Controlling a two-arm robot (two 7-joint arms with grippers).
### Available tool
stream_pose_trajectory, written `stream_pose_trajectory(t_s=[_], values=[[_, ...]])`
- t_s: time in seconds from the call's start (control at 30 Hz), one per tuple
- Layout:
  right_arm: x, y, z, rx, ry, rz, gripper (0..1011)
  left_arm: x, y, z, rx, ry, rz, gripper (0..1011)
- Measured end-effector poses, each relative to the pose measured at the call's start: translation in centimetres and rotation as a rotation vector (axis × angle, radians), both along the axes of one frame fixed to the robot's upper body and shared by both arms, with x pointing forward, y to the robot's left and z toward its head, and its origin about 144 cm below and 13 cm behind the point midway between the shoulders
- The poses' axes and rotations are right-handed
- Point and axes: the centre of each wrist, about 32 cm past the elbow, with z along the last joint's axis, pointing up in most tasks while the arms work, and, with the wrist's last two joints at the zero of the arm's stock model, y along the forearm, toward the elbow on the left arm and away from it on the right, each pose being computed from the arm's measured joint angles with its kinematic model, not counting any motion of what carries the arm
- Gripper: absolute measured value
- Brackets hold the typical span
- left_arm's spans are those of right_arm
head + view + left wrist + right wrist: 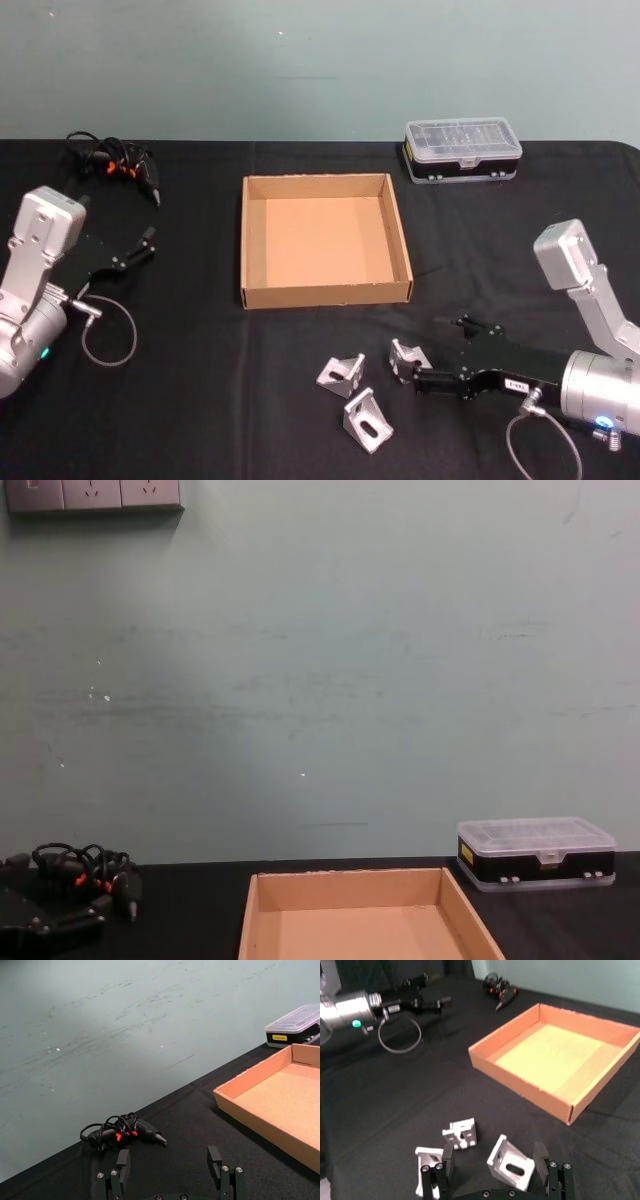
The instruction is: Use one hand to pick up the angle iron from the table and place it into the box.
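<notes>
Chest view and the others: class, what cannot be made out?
Chest view: near end of the box, cut by the bottom edge.
Right wrist view: one angle iron, partly behind a finger of the right gripper.
Head view: contents of the plastic case, too small to tell.

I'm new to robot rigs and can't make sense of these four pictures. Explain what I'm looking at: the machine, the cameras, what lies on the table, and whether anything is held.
This is a two-armed robot at a black table. One picture comes from its head, looking down. Another comes from its chest, looking across at the wall. The other two come from a camera on each wrist. In the middle sits an empty cardboard box. In front of it lie three metal angle irons. The right gripper is open, with its fingers still short of the nearest angle iron, not yet closed on it. The left gripper is open too, off to the side. At the back are a clear-lidded case and a cable bundle. Nothing is held.
</notes>
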Motion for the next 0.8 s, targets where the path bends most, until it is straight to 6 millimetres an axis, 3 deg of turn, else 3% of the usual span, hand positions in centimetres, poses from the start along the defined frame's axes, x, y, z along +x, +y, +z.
stream_pose_trajectory(t_s=[0.8], values=[[2.1, 1.0, -0.4, -0.138, 0.058, 0.013, 1004, 0.0, 0.0, 0.0, 0.0, 0.0, 0.0, 1011]])
